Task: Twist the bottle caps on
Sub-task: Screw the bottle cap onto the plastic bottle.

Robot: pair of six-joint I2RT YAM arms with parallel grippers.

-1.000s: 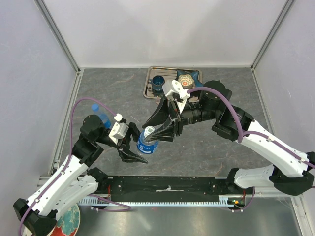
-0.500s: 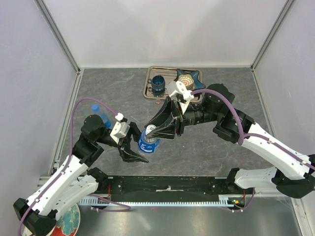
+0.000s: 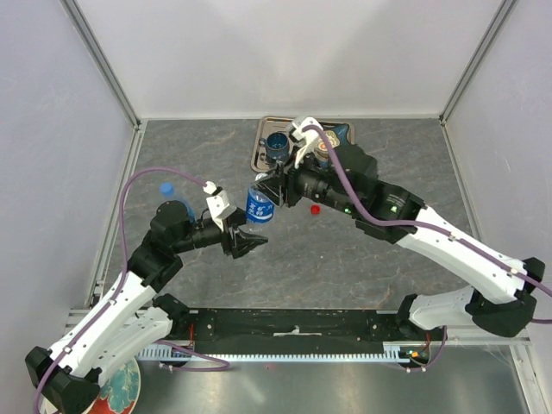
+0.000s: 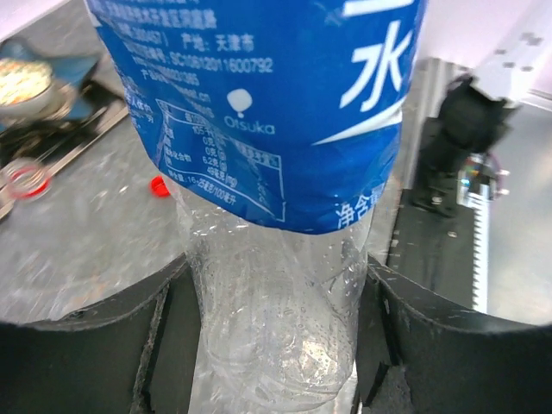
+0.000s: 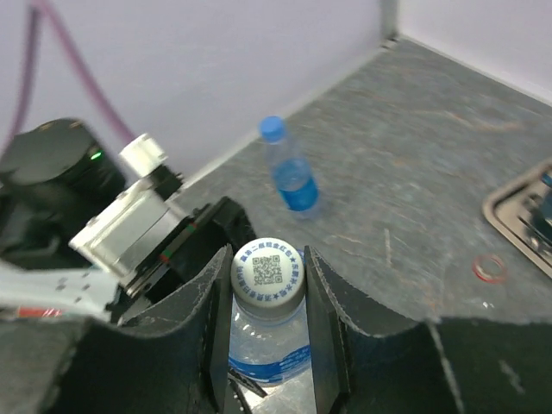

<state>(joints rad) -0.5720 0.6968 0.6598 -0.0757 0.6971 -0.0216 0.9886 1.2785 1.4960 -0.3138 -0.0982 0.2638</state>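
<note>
A clear bottle with a blue label [image 3: 257, 209] is held between both grippers. My left gripper [image 3: 249, 235] is shut on its clear lower end, which fills the left wrist view [image 4: 276, 285]. My right gripper [image 3: 274, 188] is shut on the white cap [image 5: 267, 269] sitting on that bottle's neck, one finger on each side. A second small bottle with a blue cap [image 3: 168, 191] stands at the left behind my left arm and also shows in the right wrist view [image 5: 291, 177]. A red cap [image 3: 315, 208] lies loose on the table.
A metal tray [image 3: 261, 155] at the back holds a dark blue cup [image 3: 278, 145] and a blue star-shaped dish [image 3: 328, 138]. A small red ring [image 5: 489, 267] lies on the table near the tray. Side walls stand to the left and right.
Both grippers have carried the bottle from the near middle toward the back. My right arm has swung back and left, uncovering the red cap on the table.
</note>
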